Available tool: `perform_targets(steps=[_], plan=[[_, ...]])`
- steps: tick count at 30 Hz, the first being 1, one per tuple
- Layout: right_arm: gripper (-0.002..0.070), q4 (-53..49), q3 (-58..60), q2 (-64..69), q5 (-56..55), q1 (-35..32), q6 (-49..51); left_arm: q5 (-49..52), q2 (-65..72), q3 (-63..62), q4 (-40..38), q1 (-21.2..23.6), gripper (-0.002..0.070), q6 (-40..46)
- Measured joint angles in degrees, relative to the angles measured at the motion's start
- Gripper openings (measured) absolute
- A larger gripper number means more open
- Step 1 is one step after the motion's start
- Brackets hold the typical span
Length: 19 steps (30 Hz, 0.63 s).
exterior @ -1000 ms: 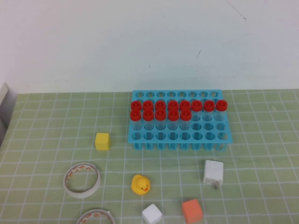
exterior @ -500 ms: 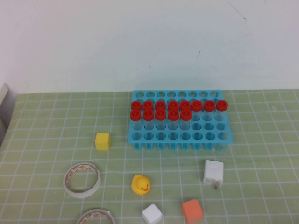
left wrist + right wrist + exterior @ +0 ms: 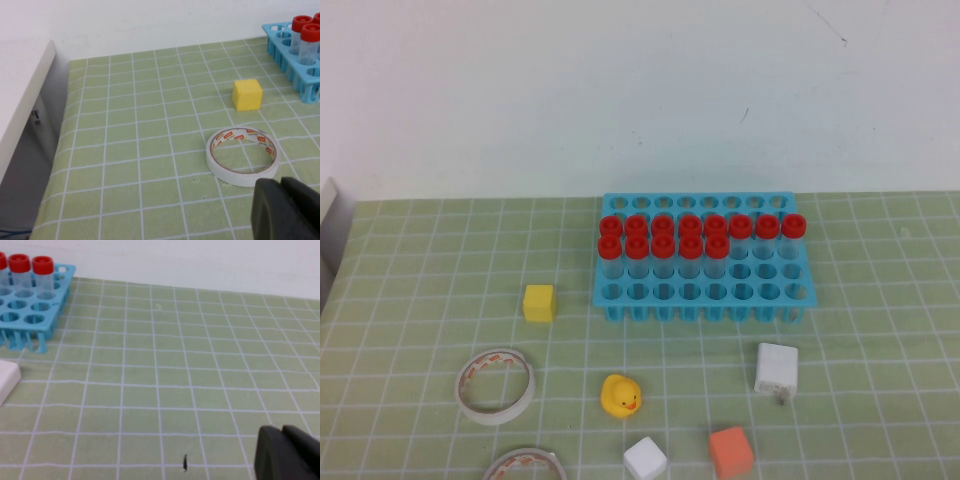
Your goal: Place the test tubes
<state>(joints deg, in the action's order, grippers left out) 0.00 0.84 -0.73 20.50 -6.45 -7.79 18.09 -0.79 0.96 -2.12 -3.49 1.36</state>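
Tubes [image 3: 663,237] racked | left gripper [image 3: 281,184] by tape [image 3: 241,178] | right gripper [image 3: 282,431] over mat [image 3: 175,365] | jaws closed

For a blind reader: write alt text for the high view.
A blue rack holds thirteen red-capped test tubes on a green gridded mat, with a yellow cube, rubber duck, tape rolls, white cube, orange cube and white charger nearby. The left gripper and right gripper, both shut, are outside this view.

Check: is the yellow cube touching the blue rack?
Apart. High view shows bare green mat between the yellow cube and the blue rack. Left gripper hangs near the tape roll, right gripper over the mat; both shut.
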Motion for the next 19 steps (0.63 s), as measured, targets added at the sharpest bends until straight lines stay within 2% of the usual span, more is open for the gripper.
perform_targets(steps=[19], plan=[[-0.0001,0.0,0.0,0.0,0.0,-1.0,0.2,0.0,0.0,0.0,0.0,0.0,-0.0001,0.0]])
